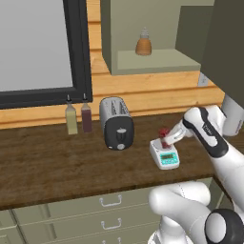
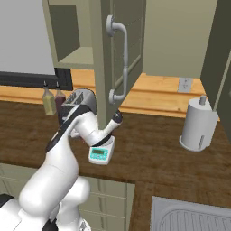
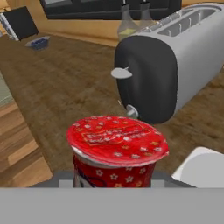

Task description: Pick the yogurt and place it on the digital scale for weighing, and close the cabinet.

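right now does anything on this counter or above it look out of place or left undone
The cabinet door still stands wide open above the counter, jutting out over the digital scale. The yogurt sits upright at the scale with the gripper closed on it. Nothing looks spilled or tipped.

You have the yogurt (image 1: 164, 135), a small dark red cup with pale star markings and a red foil lid, held in the gripper beside the digital scale (image 1: 165, 154). That scale is a small white square unit with a teal front display, sitting on the dark wooden counter. Above it, your olive-green cabinet (image 2: 118, 49) hangs open, its panelled door and silver bar handle swung outward.
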Robot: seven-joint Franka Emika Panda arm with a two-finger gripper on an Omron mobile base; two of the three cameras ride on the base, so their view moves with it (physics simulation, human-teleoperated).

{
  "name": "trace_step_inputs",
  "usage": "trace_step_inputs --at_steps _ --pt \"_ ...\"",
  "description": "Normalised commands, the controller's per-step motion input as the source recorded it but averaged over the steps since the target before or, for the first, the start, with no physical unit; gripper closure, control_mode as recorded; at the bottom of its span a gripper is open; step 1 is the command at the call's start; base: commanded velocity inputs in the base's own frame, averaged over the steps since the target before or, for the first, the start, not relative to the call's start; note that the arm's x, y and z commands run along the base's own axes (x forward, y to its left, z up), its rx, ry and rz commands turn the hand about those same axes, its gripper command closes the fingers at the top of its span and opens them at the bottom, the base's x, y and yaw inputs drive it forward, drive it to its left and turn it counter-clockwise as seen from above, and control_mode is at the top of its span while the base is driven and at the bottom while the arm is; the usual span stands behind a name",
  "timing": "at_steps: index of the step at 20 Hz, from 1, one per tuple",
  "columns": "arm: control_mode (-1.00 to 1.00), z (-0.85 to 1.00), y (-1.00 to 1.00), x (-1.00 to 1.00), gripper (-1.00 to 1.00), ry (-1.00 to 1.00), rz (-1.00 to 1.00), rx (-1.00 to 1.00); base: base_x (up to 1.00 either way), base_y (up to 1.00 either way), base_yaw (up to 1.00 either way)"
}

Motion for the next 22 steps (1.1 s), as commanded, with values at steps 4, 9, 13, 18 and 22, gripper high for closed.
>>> trace_step_inputs --at_steps 4,9,13,18,22 --pt "-1.0 -0.2 -0.01 0.0 1.0 -0.16 0.08 0.07 0.0 0.0 0.0" --pt "-1.0 -0.2 -0.08 0.0 1.0 -0.15 0.07 0.01 0.0 0.0 0.0" --pt "-1.0 0.0 -0.26 0.0 1.0 -0.24 0.12 0.02 0.0 0.0 0.0" --pt "-1.0 0.0 -0.14 0.29 1.0 -0.07 0.06 0.02 0.0 0.0 0.0" --pt "-1.0 0.0 -0.13 0.55 1.0 0.0 0.02 0.02 0.0 0.0 0.0"
